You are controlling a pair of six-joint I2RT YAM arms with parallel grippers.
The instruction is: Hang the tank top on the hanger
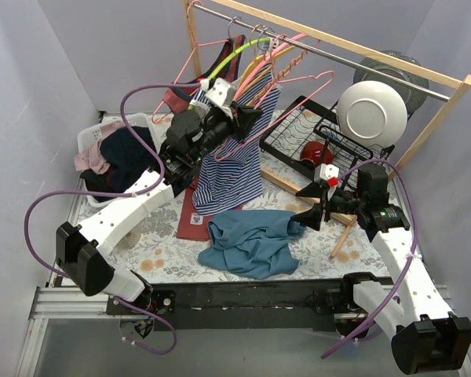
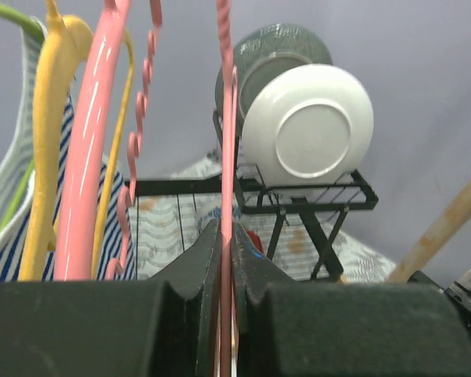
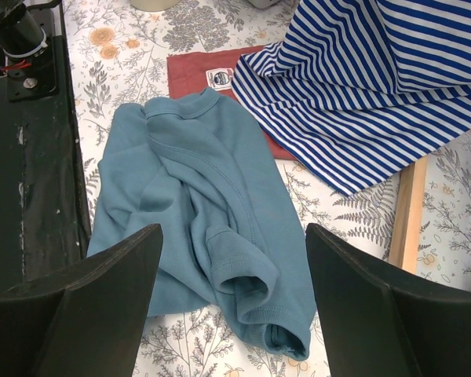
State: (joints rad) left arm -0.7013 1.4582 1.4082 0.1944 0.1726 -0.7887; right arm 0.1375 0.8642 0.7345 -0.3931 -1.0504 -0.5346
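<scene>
Our left gripper has its two fingers pressed together on a thin bar of the pink hanger, which runs straight up between the pads in the left wrist view. From above, that gripper sits raised over the far middle of the table, just beside the cluster of hangers under the wooden rail. The pink hanger slants from the fingers up toward the right. We cannot tell whether its hook sits on the rail.

Just left of the held bar hang a thicker pink hanger and a yellow hanger. The striped top drapes down below them onto the table. Farther right, a white plate stands upright in the black dish rack.

Our right gripper has its fingers spread wide apart with nothing between them. It hovers above the right edge of the tank top.

The tank top lies crumpled on the flowered table, near the front edge and in the middle. Its far edge lies over part of a red top, which lies flat under the hem of the striped top. A white basket of clothes sits at the far left.
</scene>
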